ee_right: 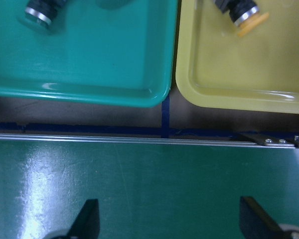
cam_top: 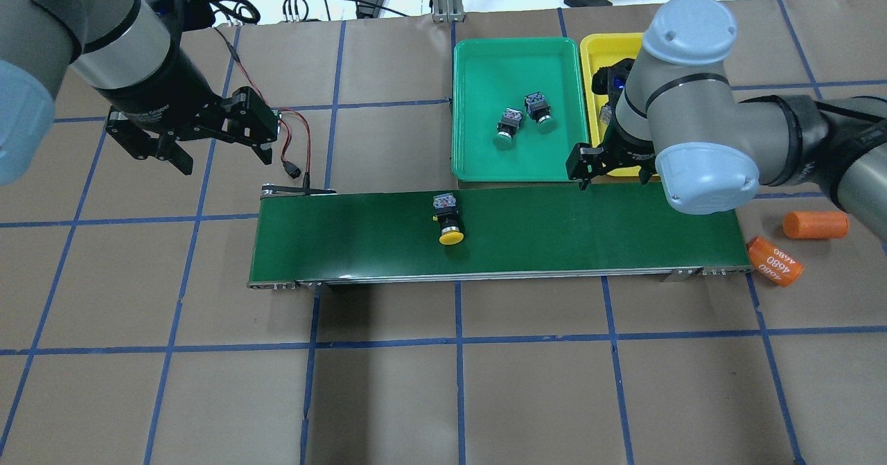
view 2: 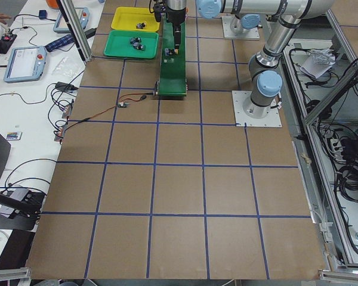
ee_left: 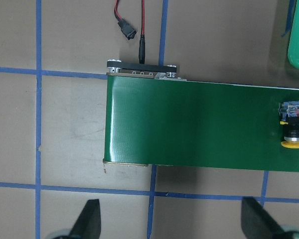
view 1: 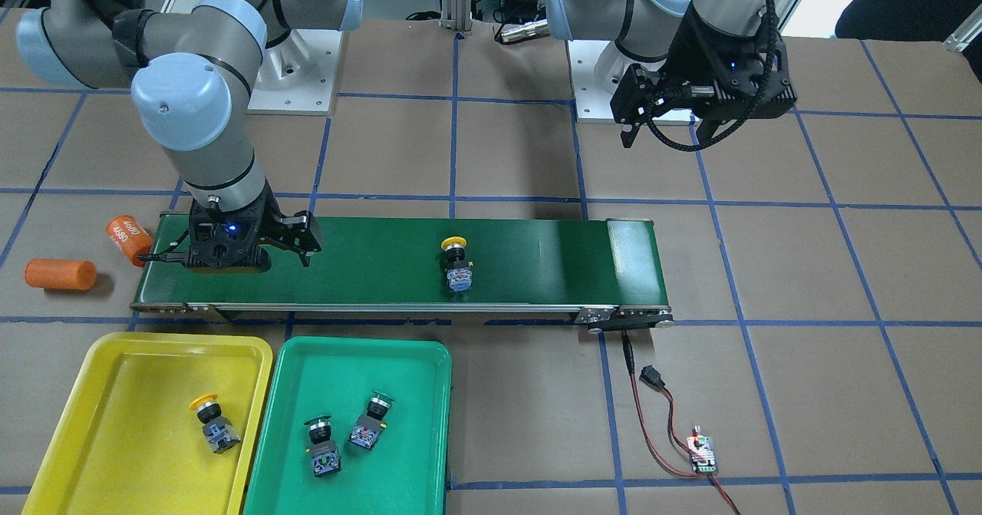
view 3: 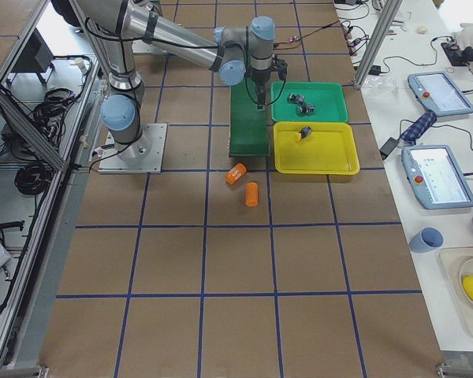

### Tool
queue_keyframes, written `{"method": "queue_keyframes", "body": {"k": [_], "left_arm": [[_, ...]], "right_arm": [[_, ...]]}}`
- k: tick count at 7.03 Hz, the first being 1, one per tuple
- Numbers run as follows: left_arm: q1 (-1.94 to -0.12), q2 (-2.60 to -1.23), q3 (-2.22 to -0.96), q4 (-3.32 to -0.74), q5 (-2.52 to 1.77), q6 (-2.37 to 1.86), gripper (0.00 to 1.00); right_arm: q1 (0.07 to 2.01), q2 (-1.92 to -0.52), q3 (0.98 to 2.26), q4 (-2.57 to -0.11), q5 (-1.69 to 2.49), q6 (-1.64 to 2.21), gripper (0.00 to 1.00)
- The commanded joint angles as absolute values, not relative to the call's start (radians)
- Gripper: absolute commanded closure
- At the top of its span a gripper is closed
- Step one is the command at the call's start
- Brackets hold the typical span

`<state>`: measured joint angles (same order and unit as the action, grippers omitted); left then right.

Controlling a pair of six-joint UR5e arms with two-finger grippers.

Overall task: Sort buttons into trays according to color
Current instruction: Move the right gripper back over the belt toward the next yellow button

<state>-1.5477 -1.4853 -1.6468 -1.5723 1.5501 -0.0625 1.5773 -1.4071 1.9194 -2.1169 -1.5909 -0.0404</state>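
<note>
**A:** End effector status?

**B:** Right end effector (ee_right: 169, 221) has its fingers spread and grips nothing. It hangs over the long dark-green conveyor belt (view 1: 368, 262) at its left end in the front-facing view, on the tray side. Left end effector (ee_left: 172, 219) is also spread with nothing in it, over bare brown desk (view 1: 844, 269), upper right, off the belt's other end.

**A:** Buttons?

**B:** One yellow-capped push-button (view 1: 458, 264) lies mid-belt, centre frame. The second yellow-capped push-button (view 1: 212, 423) is inside the shallow yellow plastic tray (view 1: 115, 392), lower left. Both green-capped push-buttons (view 1: 322, 446) (view 1: 370, 420) lie side by side in the green plastic tray (view 1: 399, 392), just right of the yellow one. Two orange cylinders (view 1: 60, 274) sit on the desk left of the belt.
</note>
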Motion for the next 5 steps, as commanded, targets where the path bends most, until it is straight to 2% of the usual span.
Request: {"method": "queue_keyframes", "body": {"k": [1, 5], "left_arm": [[-1.548, -1.509, -1.632, -1.569, 1.549, -0.064, 0.0], [-1.548, -1.499, -1.658, -1.529, 1.558, -0.064, 0.0]], "right_arm": [[1.575, -1.387, 1.934, -2.131, -1.592, -0.04, 0.0], [1.575, -1.385, 1.936, -2.129, -1.592, -0.031, 0.0]]}}
